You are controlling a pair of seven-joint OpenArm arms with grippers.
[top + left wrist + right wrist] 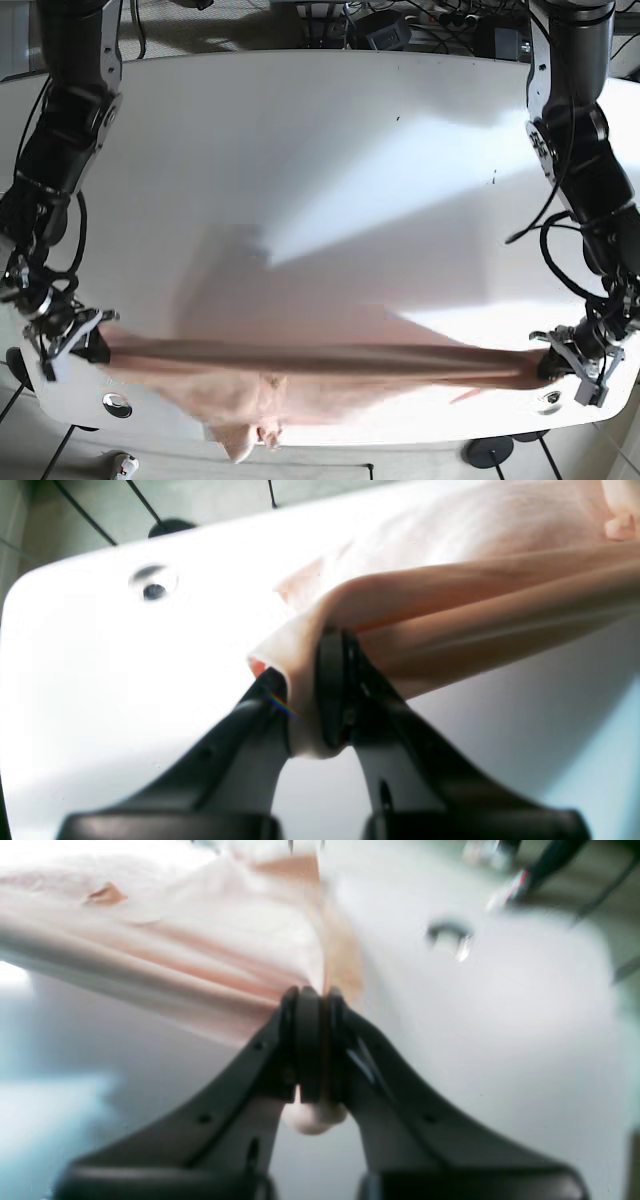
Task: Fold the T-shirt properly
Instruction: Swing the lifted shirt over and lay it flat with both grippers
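1. Along the 6 o'clock edge of the white tabletop [320, 150], base view: one pale pink T-shirt [300, 375], stretched into a long band from about 8 o'clock to about 4 o'clock. Upper edge drawn taut into a rolled ridge; the rest of the cloth sags below it, a loose part hanging over the tabletop's 6 o'clock rim.

2. Right gripper [75, 335], at 8 o'clock in the base view: fingers [307, 1040] clamped flat together on one end of the T-shirt [200, 965]. The right wrist view shows a small bulge of cloth pushed out beneath the pads and folds running off toward 10 o'clock. View is blurred.

3. Left gripper [575, 360], at 4 o'clock in the base view: fingers [332, 690] closed on the other end of the T-shirt [475, 620]. The left wrist view shows a bunched wad of cloth pinched between the two pads, with long pleats trailing toward 2 o'clock.

4. Tabletop fittings: one round hole or grommet [117, 404] near the 8 o'clock corner in the base view, another [547, 398] near the 4 o'clock corner. Each wrist view shows one too [154, 591], [450, 937].

5. Surroundings: dark cables [400, 20] and equipment beyond the 12 o'clock edge; both arms reach down the sides of the tabletop to their grippers.
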